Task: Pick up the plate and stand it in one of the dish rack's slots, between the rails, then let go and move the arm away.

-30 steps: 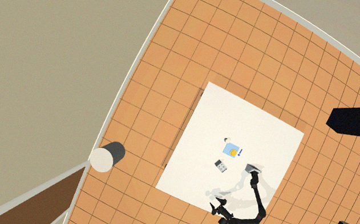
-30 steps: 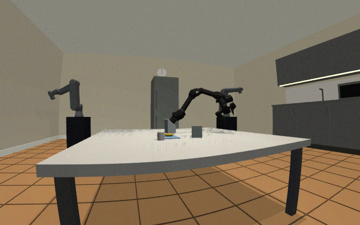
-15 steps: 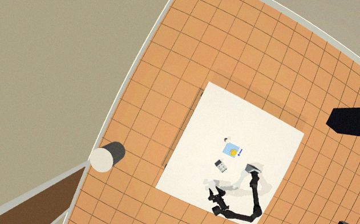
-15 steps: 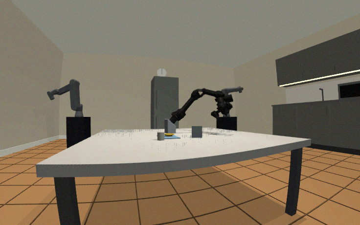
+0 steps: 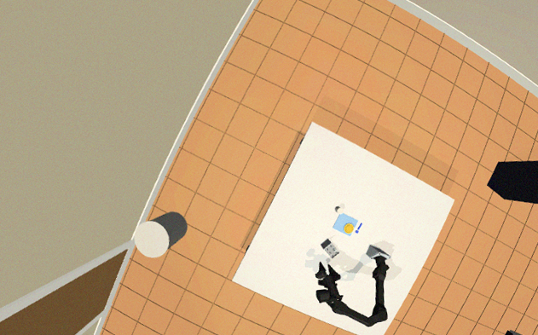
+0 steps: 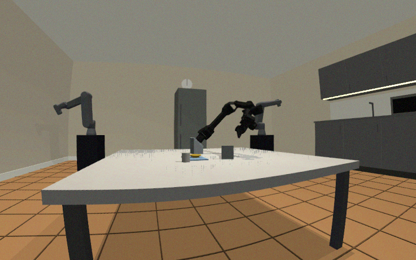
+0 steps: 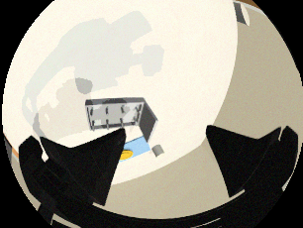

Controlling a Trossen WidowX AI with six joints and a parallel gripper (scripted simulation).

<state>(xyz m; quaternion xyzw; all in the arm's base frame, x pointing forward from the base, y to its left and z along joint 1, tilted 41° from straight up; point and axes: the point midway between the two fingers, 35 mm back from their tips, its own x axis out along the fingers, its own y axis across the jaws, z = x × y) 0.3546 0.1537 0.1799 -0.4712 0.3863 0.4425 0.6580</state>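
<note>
The yellow round plate (image 5: 348,228) (image 6: 195,155) (image 7: 127,155) lies flat on a light-blue mat (image 5: 338,224) (image 6: 203,158) (image 7: 141,144); in the wrist view a finger partly covers it. The grey dish rack (image 5: 325,244) (image 6: 227,152) (image 7: 147,123), with short dark rails, stands beside the mat; no plate is in it. My gripper (image 5: 326,267) (image 7: 167,131) is open and empty. It hangs well above the table, pointing down at a tilt, near the rack's side and away from the plate. In the exterior view its fingers partly overlap each other.
A small grey-white cup (image 5: 340,209) (image 6: 185,157) (image 7: 157,150) stands at the mat's edge. A blue stick-like thing (image 5: 358,227) lies close beside the mat. A grey wedge-shaped block (image 5: 376,251) (image 6: 196,146) stands at my arm's base.
</note>
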